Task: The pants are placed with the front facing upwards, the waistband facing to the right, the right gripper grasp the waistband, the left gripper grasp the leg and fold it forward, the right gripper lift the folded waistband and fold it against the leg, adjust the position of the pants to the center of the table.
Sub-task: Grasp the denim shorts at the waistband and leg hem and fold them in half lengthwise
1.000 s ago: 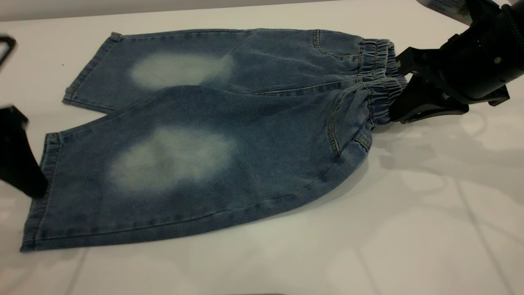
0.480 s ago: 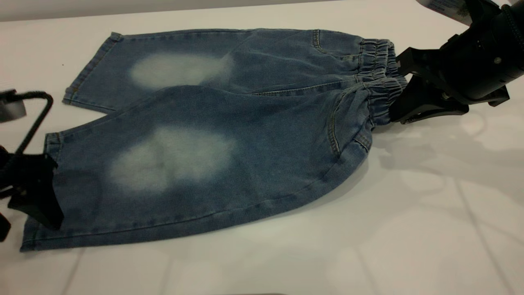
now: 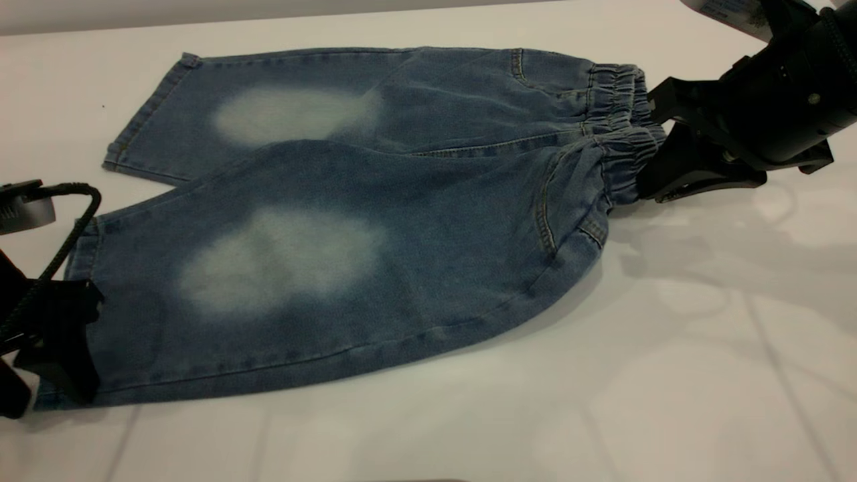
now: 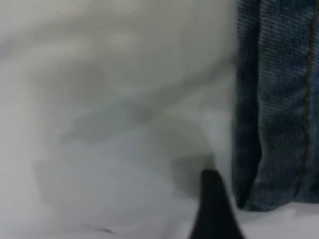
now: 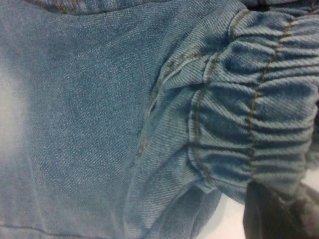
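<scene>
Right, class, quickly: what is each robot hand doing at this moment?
Right hand: closed on the waistband of the pants.
Left hand: at the near leg's hem; open or closed cannot be told.

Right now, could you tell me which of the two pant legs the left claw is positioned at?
The left claw is at the hem of the nearer leg, which overlaps the farther leg; that one has no claw near it.
</scene>
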Available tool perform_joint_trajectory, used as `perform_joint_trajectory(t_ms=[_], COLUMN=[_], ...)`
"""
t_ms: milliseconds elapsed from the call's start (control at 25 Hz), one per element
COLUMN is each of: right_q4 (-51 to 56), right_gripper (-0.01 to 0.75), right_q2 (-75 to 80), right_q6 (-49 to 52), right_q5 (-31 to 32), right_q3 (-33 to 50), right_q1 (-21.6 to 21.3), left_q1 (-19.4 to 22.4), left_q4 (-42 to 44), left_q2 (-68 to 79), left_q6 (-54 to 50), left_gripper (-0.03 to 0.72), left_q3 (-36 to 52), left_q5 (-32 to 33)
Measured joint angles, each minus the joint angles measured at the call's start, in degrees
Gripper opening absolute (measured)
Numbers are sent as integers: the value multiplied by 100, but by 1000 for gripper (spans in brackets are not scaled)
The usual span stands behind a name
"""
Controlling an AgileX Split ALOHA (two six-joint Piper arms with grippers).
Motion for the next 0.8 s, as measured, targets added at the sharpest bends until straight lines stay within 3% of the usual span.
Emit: perform_joint_trajectory(t_ms=[160,240,520,800], right_q4=[0,0,-11,-535], right_gripper=[29,29,29,29], right_q2=[0,0,-320,-1079], right_q6=[37,43,90,574], right_q5=[6,6,-7,71], right_q3=[0,0,17,17], right_q1=[0,0,0,0], left_q1=[1,1,1,1], left_q4=[-7,-36,-42,-25], left_q2=[10,22,-147,-1769], left_q6=[0,0,104,118], left_gripper=[132,59,53,53], left_q3=[-5,-10,-25,-81], left_q5=[-42,-46,312,1023])
